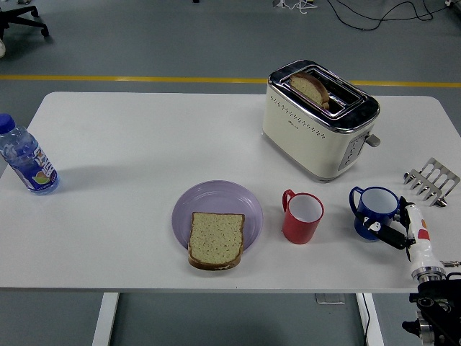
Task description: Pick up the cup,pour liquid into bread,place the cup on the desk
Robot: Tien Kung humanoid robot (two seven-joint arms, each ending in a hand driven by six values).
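A blue cup (374, 210) with a white inside stands upright at the table's right front, handle to the left. My right hand (392, 232) comes in from the lower right corner and its black fingers (382, 231) are curled against the cup's lower right side. A red cup (303, 217) stands upright to the left of it, free of any hand. A slice of bread (215, 239) lies on the front of a purple plate (216, 196). My left arm is out of view.
A cream toaster (317, 126) with a slice of bread (311, 88) in its slot stands behind the cups. A metal toast rack (431, 182) lies at the right edge. A water bottle (26, 159) stands at the far left.
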